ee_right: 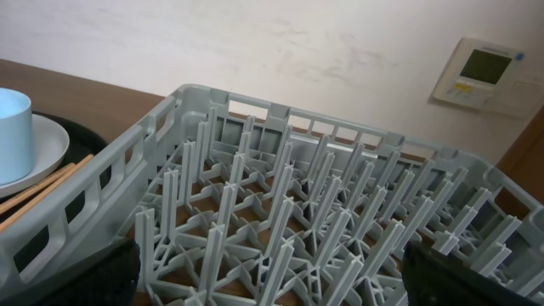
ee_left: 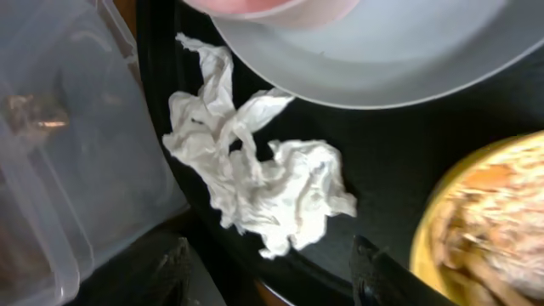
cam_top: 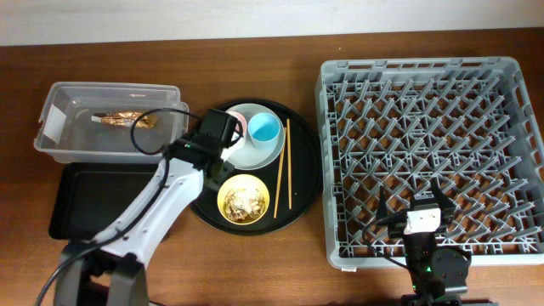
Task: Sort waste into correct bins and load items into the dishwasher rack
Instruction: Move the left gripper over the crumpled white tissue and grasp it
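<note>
My left gripper [cam_top: 214, 146] is open and empty, low over the left edge of the round tray. Its fingers [ee_left: 276, 276] straddle the space just in front of a crumpled white tissue [ee_left: 255, 178], without touching it. Beside the tissue are the pale grey plate [ee_left: 399, 59], the pink cup's edge [ee_left: 280, 7] and the yellow bowl [ee_left: 489, 225] with beige scraps [cam_top: 244, 201]. The light-blue cup [cam_top: 264, 128] stands on the plate [cam_top: 265, 155]. The chopsticks [cam_top: 283, 166] lie on the tray. The brown-gold wrapper [cam_top: 127, 119] lies in the clear tub [cam_top: 59, 106]. My right gripper [cam_top: 418, 202] is open over the dishwasher rack [cam_top: 340, 102], with its fingers [ee_right: 272, 280] above the pegs.
The shallow black rectangular tray [cam_top: 76, 200] lies in front of the clear tub. The round black tray [cam_top: 306, 144] sits between the tub and the rack. The rack [ee_right: 280, 195] holds nothing. The clear tub's wall [ee_left: 59, 170] is close on my left gripper's left.
</note>
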